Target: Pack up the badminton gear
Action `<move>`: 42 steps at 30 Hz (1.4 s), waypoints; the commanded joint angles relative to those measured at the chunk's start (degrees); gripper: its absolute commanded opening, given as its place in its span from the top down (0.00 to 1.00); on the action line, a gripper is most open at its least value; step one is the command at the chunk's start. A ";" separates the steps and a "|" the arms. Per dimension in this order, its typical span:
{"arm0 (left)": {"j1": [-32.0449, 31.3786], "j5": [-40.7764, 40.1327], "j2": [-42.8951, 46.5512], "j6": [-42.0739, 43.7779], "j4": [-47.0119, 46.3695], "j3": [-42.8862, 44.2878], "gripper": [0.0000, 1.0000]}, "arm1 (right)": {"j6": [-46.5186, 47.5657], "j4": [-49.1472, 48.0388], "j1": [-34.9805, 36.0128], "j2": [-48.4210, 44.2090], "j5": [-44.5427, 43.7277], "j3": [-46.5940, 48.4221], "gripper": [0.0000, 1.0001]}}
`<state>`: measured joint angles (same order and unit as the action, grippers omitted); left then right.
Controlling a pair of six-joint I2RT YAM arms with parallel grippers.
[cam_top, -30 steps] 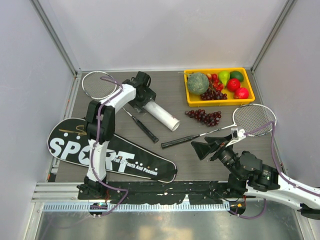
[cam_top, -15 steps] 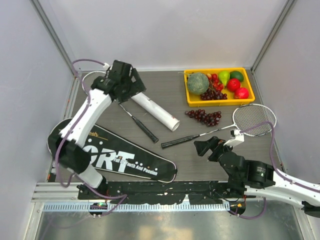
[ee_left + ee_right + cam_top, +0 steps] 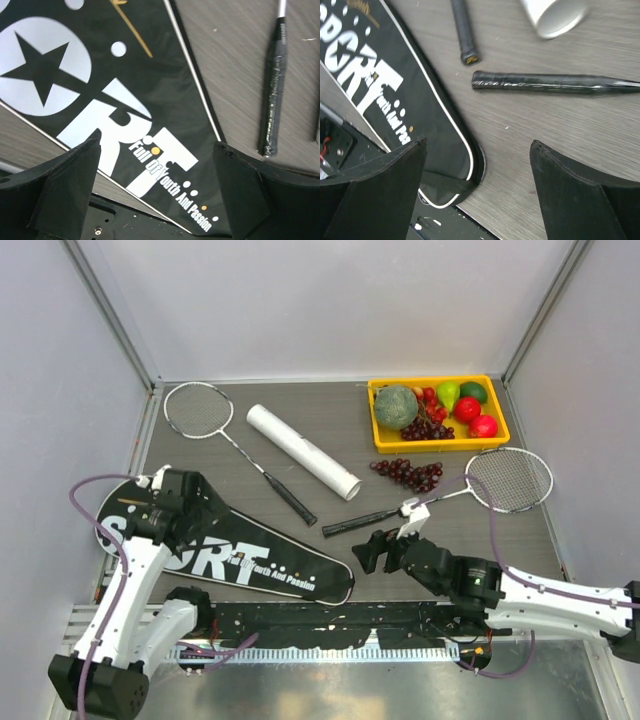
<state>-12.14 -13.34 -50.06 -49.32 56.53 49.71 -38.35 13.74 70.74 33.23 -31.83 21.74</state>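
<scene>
Hovering above the black "SPORT" bag [image 3: 262,562], which lies flat along the near-left edge of the worktop, the left gripper [image 3: 157,142] has its fingers spread wide with nothing between them. The right gripper [image 3: 479,145], equally wide and empty, hangs by the near edge just to the right of the bag's narrow end. One racket [image 3: 289,497] reaches toward the far-left corner, the other racket [image 3: 508,480] lies by the right edge, and the white tube [image 3: 303,451] lies between them.

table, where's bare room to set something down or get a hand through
Bare: the back strip between the tube and the tray; the left patch between the left racket and the bag. Crowded: the middle, where the tube's mouth, the grapes and the handle of the right racket close in.
</scene>
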 commanded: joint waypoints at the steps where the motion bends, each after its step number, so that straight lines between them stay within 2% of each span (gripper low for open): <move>1: 3.17 1.49 4.27 -0.07 -5.91 -4.18 0.02 | 7.23 -15.56 -0.25 8.83 11.69 -0.64 0.15; 4: 4.58 2.00 3.84 -0.34 -4.24 -4.28 0.03 | 8.28 -19.87 -0.78 15.18 16.62 0.15 0.23; 6: 5.90 2.97 2.08 -0.69 -2.32 -3.49 0.03 | 8.90 -20.94 -1.22 19.22 19.87 0.94 0.23; 13: 8.80 2.10 -3.90 0.45 3.31 -1.02 0.03 | 10.84 -22.53 -1.57 29.50 22.61 3.22 0.15; 17: 10.99 3.49 -3.82 0.10 3.15 -1.37 0.02 | 12.68 -23.93 -1.66 33.55 25.06 4.10 0.16; 22: 11.70 3.68 -2.85 -0.16 2.44 -2.08 0.03 | 13.12 -24.63 -1.66 37.69 25.77 4.98 0.22; 28: 11.79 0.52 -0.83 0.02 2.71 -1.28 0.03 | 12.68 -26.39 -1.66 41.38 27.52 5.51 0.39; 30: 11.79 1.12 0.05 -0.77 1.83 -2.60 0.05 | 12.34 -27.53 -1.66 41.39 28.49 5.42 0.52; 31: 11.79 1.82 0.31 -1.47 1.22 -3.56 0.06 | 12.33 -28.23 -1.66 41.21 29.19 5.33 0.64; 32: 11.79 3.05 0.40 -2.09 0.34 -4.88 0.06 | 12.25 -28.59 -1.66 40.77 29.72 5.33 0.69; 35: 11.79 6.30 -0.47 -2.62 -1.51 -7.26 0.08 | 11.80 -29.64 -1.66 38.93 31.04 5.33 0.91; 36: 11.79 6.83 -1.08 -2.62 -1.77 -7.52 0.08 | 11.37 -29.82 -1.57 38.58 30.96 5.33 0.95; 42: 11.79 7.37 -3.11 -2.62 -1.87 -7.09 0.09 | 8.56 -34.65 -1.66 36.20 36.74 3.75 0.94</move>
<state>-0.67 -6.79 -52.95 -51.07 56.77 41.76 -27.14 -11.94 69.14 71.96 0.45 25.06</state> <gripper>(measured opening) 0.910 0.071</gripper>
